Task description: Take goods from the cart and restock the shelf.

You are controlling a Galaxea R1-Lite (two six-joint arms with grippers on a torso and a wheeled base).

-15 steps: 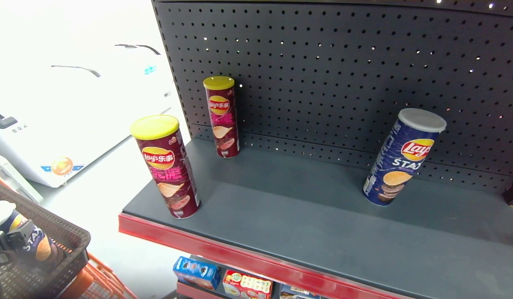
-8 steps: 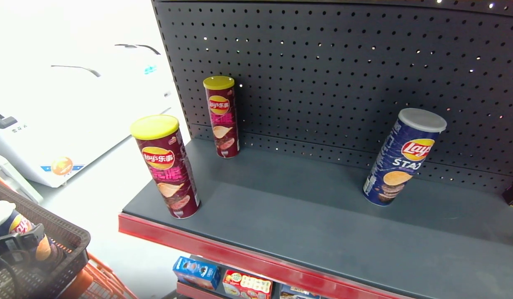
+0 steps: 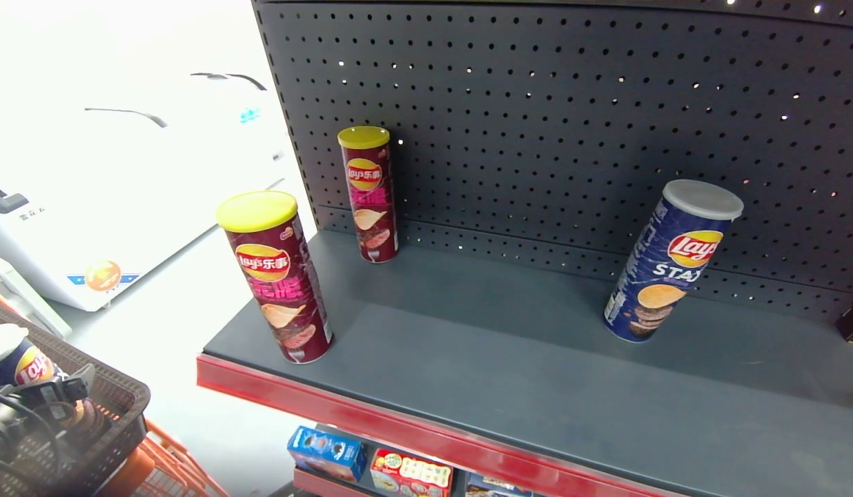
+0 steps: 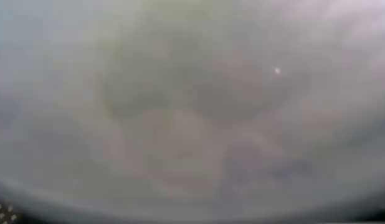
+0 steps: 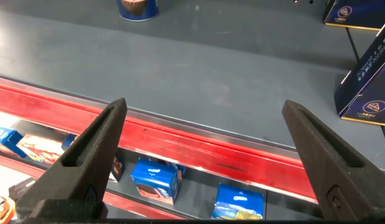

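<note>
A blue chips can [image 3: 19, 362] with a white lid leans in the dark mesh cart basket [image 3: 119, 404] at the lower left. My left gripper [image 3: 50, 400] sits across the can's middle, and the left wrist view is a grey blur. On the grey shelf board [image 3: 509, 345] stand two maroon cans with yellow lids [image 3: 278, 276] [image 3: 368, 193] and one blue can [image 3: 668, 262]. My right gripper [image 5: 205, 174] hangs open and holds nothing, just in front of the shelf's red front edge [image 5: 199, 146].
Dark blue boxes [image 5: 367, 74] stand at the shelf's right end. The pegboard [image 3: 571, 103] backs the shelf. Boxed goods [image 3: 326, 452] fill the lower shelf. A white appliance [image 3: 88, 228] stands left of the shelf. The board is bare between the maroon cans and the blue can.
My left gripper and its cables have shifted right and down along the can in the basket. More of the can's logo now shows. The shelf goods have not moved.
</note>
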